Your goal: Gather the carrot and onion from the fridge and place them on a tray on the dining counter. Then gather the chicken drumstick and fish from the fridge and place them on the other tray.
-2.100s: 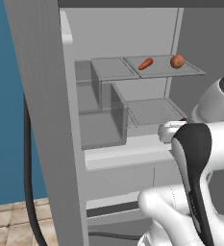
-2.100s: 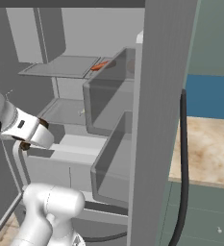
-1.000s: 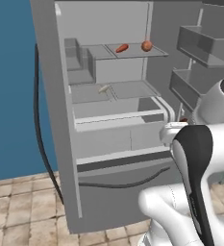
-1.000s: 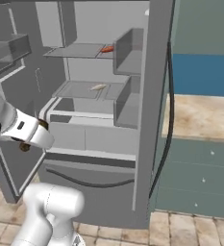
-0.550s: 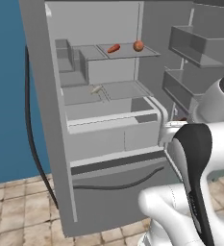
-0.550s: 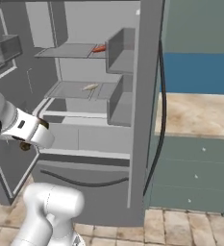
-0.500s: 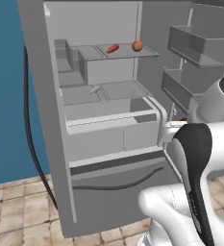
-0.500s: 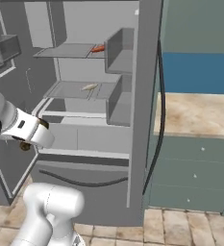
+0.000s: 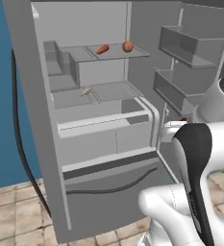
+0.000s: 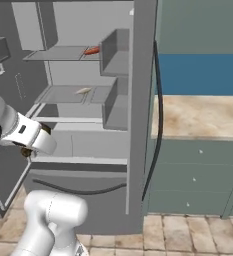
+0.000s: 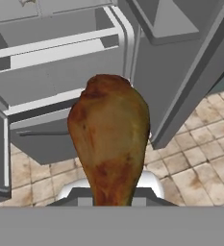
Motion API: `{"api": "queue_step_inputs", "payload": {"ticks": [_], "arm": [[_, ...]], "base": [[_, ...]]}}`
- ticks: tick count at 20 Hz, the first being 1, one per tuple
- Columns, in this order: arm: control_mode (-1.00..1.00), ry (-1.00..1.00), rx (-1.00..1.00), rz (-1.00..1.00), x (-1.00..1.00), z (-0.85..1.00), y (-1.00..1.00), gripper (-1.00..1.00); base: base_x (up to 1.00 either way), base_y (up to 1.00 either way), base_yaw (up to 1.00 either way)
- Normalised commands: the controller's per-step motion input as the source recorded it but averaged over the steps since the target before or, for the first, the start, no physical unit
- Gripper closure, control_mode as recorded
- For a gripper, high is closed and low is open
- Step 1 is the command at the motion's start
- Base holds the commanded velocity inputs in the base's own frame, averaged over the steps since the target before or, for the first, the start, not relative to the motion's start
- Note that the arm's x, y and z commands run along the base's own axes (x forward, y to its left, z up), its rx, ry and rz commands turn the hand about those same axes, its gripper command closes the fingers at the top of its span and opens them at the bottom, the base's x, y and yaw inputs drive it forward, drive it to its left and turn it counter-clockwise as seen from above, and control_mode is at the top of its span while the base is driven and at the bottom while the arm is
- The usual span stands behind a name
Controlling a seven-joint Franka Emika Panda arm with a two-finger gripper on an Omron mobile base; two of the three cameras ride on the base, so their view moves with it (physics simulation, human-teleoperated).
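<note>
Drumstick (image 11: 108,139) clamped in gripper (image 11: 111,202), jaws shut on narrow bone end, held in front of open fridge (image 9: 31,120), fat end pointing away. Prob. light but top-heavy, greasy-looking skin, likely to swivel or slip w/ fast swings; best gripped firm at the thin end, as now. Carrot (image 9: 102,49) & onion (image 9: 127,46) on upper shelf (image 9: 132,54), pale fish (image 9: 86,90) on the shelf below.

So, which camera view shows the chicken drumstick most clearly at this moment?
The hand view shows it best: the chicken drumstick stands large and brown in the middle, its narrow end down in the shut gripper. In the two base views I cannot make out the drumstick well; the arm's own body covers most of it.
</note>
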Motion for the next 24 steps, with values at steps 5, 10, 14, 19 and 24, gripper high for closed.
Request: {"api": "queue_step_inputs", "payload": {"ticks": [5, 10, 14, 19, 24], "arm": [[1.0, 0.0, 0.0, 0.0, 0.0, 0.0, 0.0, 1.0], [1.0, 0.0, 0.0, 0.0, 0.0, 0.0, 0.0, 1.0], [1.0, 0.0, 0.0, 0.0, 0.0, 0.0, 0.0, 1.0], [1.0, 0.0, 0.0, 0.0, 0.0, 0.0, 0.0, 1.0], [1.0, 0.0, 0.0, 0.0, 0.0, 0.0, 0.0, 1.0]], "base": [[-0.72, 0.57, -0.34], [-0.87, 0.21, -0.47], [-0.68, 0.4, -0.5], [-0.31, 0.76, -0.42], [-0.01, 0.99, -0.25]]}}
